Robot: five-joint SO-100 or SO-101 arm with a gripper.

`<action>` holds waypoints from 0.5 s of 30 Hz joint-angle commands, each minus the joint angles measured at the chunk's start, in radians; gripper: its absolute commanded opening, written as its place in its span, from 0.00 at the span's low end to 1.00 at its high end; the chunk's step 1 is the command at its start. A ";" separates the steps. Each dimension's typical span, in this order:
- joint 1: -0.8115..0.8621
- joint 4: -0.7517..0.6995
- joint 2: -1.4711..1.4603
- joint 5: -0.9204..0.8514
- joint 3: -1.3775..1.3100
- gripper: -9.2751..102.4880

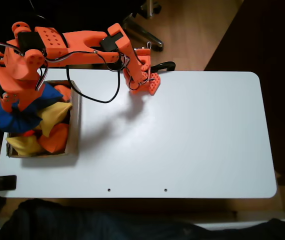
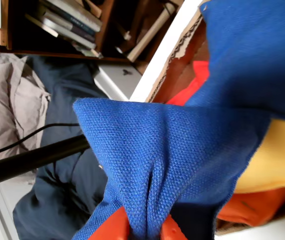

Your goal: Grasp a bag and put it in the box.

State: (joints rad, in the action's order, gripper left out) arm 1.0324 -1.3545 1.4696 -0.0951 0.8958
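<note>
pincer is pinched shut on the bag, its blue cloth bunched between the orange tips at 6 o'clock of the wrist view. in the fixed view the bag hangs at 9 o'clock over the box, above yellow and orange beanbags. transport looks nearly done; you've still to release it inside.

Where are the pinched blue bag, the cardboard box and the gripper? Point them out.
blue bag (image 2: 157, 145): wrist view, middle of its gathered fabric.
cardboard box (image 1: 75, 125): fixed view, its right wall.
gripper (image 2: 145, 231): wrist view, between the orange fingertips pinching the bag.
</note>
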 commanded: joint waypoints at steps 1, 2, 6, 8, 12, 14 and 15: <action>-0.005 0.052 0.012 -0.003 -0.080 0.08; -0.011 0.054 0.009 -0.014 -0.080 0.08; -0.032 0.054 0.006 -0.048 -0.075 0.08; -0.043 0.054 0.006 -0.058 -0.072 0.08; -0.060 0.054 0.006 -0.063 -0.071 0.08; -0.067 0.054 0.006 -0.063 -0.067 0.08; -0.072 0.055 0.005 -0.063 -0.064 0.08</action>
State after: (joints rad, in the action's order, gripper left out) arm 0.9725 -1.3330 1.4557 -0.1503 0.8958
